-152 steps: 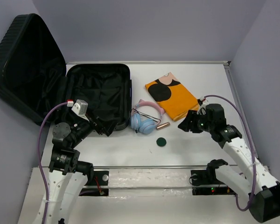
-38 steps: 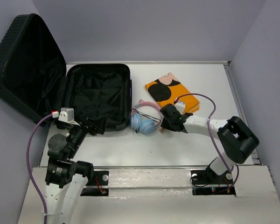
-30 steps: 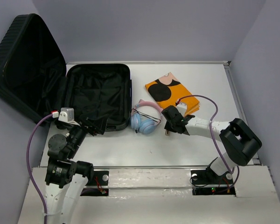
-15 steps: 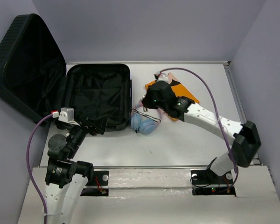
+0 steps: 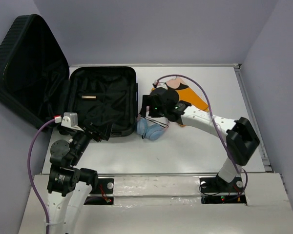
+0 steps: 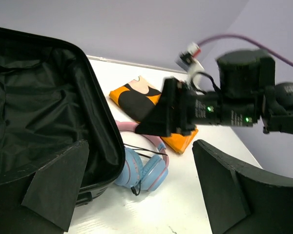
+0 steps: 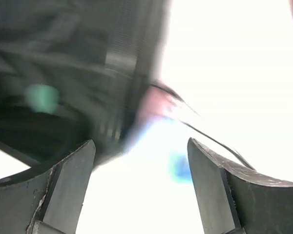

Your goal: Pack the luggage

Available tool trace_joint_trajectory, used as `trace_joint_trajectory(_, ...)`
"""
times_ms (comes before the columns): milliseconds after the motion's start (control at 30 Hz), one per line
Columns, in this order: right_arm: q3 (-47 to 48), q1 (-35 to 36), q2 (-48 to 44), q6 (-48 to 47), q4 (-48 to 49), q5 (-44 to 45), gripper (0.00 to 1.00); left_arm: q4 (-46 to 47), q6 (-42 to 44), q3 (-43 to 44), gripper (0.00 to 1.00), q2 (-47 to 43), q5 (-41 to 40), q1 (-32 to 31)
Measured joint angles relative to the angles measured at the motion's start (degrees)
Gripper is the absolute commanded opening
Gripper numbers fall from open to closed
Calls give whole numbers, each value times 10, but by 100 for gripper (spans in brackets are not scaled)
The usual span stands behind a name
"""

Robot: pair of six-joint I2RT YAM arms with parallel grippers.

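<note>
The right tool (image 5: 145,105) stands wide open with nothing between its fingers (image 7: 63,187). It hangs by the 3 o'clock rim of the luggage (image 5: 107,112), over the blue-and-pink headphones (image 5: 150,129). Its own view is blurred, so I cannot tell whether it touches either. The left tool (image 6: 141,146) is spread just as wide and is empty. It sits at the luggage's 6 o'clock edge and points toward 2 o'clock, at the headphones; whether it touches the shell I cannot tell.

The luggage lies open in the 10 o'clock quarter of the desk (image 5: 195,146). Its base shell rests flat with the lining up, and its long axis seems to run from 6 to 12 o'clock. The hinge is on the 9 o'clock side, where the ribbed lid (image 5: 24,63) stands propped and leans out past the desk's edge, so the case opens toward 3 o'clock. A small brass-coloured tube (image 5: 89,97) lies on the lining in the base, lengthwise from 9 to 3 o'clock. A folded orange cloth (image 6: 119,95) lies at the luggage's 3 o'clock, beyond the headphones.
</note>
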Motion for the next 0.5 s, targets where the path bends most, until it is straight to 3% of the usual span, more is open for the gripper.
trace_joint_trajectory(167,-193,-67,-116,24,-14,62,84,0,0,0,99,0,0,0)
trace_joint_trajectory(300,-256,-112,-134,39,-21,89,84,0,0,0,99,0,1,0)
trace_joint_trajectory(367,-260,-118,-115,42,-21,91,81,0,0,0,99,1,2,0)
trace_joint_trajectory(500,-252,-116,-56,48,-8,86,63,0,0,0,99,1,2,0)
